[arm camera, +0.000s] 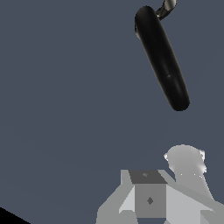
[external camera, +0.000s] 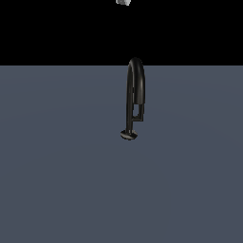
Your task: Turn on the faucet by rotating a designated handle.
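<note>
Grey floor (external camera: 57, 180) across the lower scene. Faucet (external camera: 135, 90) standing upright near the centre, disc base down. Handle (external camera: 137, 112) jutting from the stem toward the exterior view's right. Gripper (external camera: 123, 2) high above, well apart from the faucet; jaws' spread impossible to tell.

Glossy black faucet (external camera: 134, 95) on a plain slate-blue floor (external camera: 57, 180); pale grey tool (arm camera: 166, 197).

You see a small glossy black faucet (external camera: 135, 85) with a tall narrow arched spout standing upright on its round disc base on the grey surface. Its short thin black rectangular-frame handle (external camera: 137, 112) projects sideways from the stem.
</note>
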{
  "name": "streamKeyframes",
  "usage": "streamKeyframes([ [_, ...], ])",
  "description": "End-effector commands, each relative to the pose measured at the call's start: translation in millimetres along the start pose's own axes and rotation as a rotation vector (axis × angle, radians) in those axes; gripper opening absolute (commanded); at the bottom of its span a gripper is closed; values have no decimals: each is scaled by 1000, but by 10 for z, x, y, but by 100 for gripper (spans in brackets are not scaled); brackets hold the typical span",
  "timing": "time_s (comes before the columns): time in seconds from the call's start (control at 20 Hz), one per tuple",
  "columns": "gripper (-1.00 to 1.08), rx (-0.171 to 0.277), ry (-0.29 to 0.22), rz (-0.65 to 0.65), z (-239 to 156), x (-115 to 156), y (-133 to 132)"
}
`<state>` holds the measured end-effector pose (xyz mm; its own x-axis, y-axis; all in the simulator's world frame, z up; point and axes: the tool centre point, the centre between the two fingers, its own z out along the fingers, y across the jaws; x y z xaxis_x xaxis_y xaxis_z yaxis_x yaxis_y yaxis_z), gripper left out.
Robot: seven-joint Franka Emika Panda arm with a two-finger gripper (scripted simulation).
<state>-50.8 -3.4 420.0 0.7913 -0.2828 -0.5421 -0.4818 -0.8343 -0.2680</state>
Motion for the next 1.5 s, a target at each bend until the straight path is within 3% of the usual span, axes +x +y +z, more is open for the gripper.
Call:
streamKeyframes([
  [0.0, -100, 36, -37, 34, -1, 164, -5],
  [0.8, -100, 276, -287, 263, 156, 1230, 95],
  [1.45, -100, 507, -525, 485, 572, 2134, 340],
])
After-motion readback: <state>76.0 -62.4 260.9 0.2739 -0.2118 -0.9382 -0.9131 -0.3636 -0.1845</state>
